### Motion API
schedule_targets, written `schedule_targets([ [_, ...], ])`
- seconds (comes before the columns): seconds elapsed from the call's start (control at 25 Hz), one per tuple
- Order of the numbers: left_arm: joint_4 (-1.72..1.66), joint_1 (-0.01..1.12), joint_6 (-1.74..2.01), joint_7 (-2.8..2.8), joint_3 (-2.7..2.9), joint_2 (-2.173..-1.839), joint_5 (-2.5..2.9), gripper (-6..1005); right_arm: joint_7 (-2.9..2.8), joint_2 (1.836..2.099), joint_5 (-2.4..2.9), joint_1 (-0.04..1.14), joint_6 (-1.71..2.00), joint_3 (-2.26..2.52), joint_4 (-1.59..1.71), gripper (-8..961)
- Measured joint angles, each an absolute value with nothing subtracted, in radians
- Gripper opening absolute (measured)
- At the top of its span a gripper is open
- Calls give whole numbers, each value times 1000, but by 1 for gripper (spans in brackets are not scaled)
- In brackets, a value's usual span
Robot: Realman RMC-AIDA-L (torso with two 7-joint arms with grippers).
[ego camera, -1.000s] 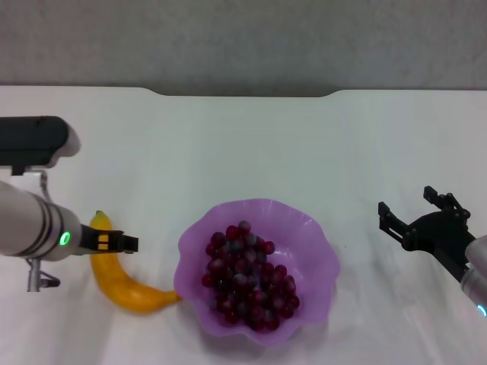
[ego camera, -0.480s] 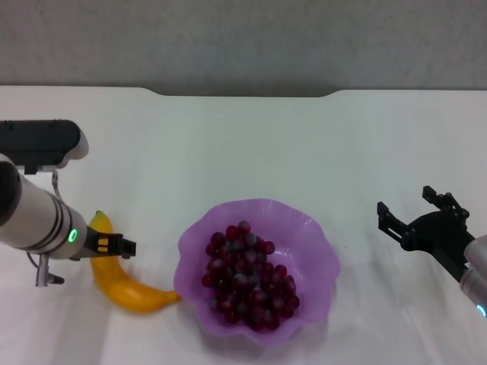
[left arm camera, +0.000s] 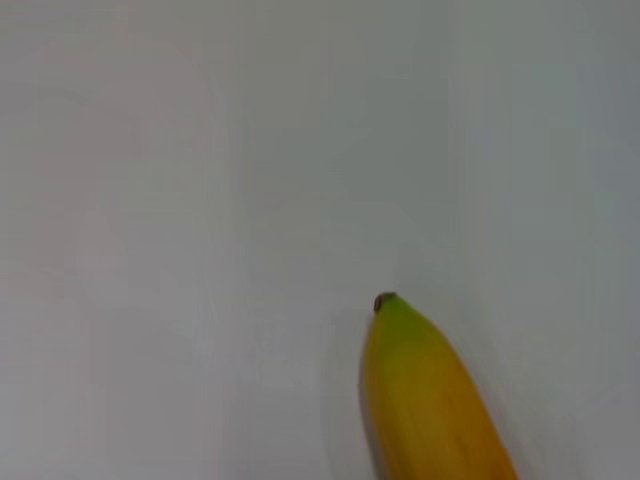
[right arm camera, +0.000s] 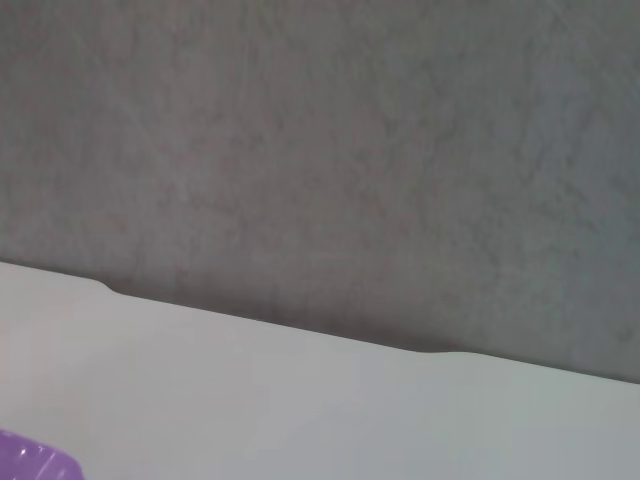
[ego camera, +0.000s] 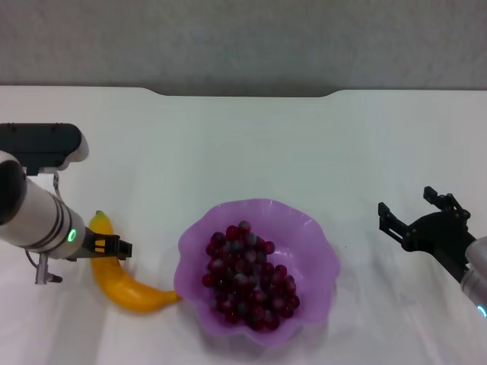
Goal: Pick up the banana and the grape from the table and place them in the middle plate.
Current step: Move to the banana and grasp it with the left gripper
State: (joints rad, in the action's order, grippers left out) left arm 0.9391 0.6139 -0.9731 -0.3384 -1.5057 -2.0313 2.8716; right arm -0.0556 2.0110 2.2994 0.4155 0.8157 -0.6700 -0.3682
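Purple middle plate (ego camera: 319,236) touches the banana (ego camera: 129,290).

White surface (right arm camera: 300,410) with its notched far edge, grey wall (right arm camera: 330,150) behind, purple middle plate (right arm camera: 30,462) rim peeking in.

The middle plate (ego camera: 304,228) sits on the table (ego camera: 243,144) toward the near edge, with the grapes (ego camera: 247,275) lying inside it. Just left of the plate lies the banana (ego camera: 129,293), one end touching the plate's rim, and the left gripper (ego camera: 114,247) is over its far end. Well off to the plate's right, the right gripper (ego camera: 415,213) hangs above the table.
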Motion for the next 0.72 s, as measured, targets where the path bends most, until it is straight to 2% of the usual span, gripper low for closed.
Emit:
schedule_targets([
  [0.32,938,610,-966,-315,-1520,-2034,2872,821,-56,2011,2299,417,820,-669,-368,898],
  [0.72,936,606,-959,-314,-1520,-2035,2872,682,-56,2012,2299,416,823,-669,-368,898],
])
